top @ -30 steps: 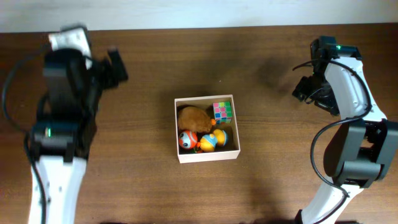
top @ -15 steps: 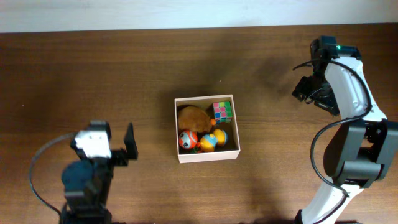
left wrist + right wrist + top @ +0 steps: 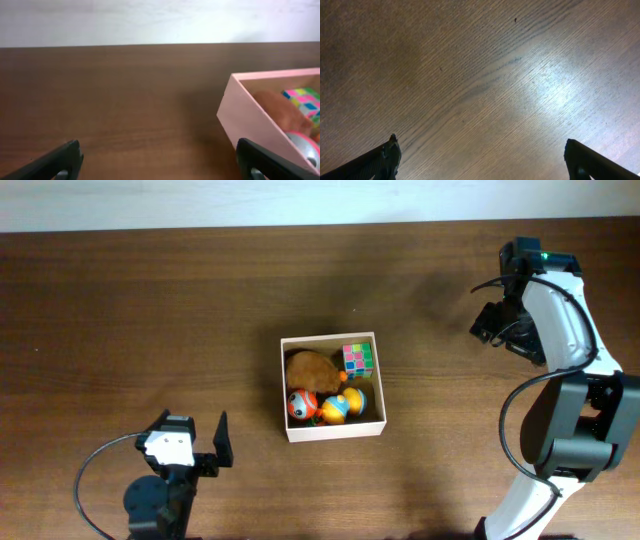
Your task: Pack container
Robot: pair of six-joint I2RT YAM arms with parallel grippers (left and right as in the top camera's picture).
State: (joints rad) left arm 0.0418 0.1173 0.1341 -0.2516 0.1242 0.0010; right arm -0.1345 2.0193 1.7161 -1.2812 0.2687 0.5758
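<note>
Container (image 3: 335, 432) sits mid-table w/ plush (image 3: 312, 370), cube (image 3: 357, 359), ball (image 3: 302, 404) & duck (image 3: 340, 406) inside; looks packed. Left gripper (image 3: 162, 162) & right gripper (image 3: 482, 157) are both wide open, empty, well apart from it. Tip: park arms w/o clipping its walls.

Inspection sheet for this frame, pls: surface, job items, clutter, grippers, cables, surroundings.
Surface: brown wood table, bare around the box.
Job's things: container mid-table, holding brown plush, cube, red ball, orange toy.
Clutter: nothing seen.
Grippers: left gripper and right gripper, jaws open, empty, both away from the container.
Cables: black left cable and right cable loop beside their arms.
Surroundings: pale wall along the far edge.
</note>
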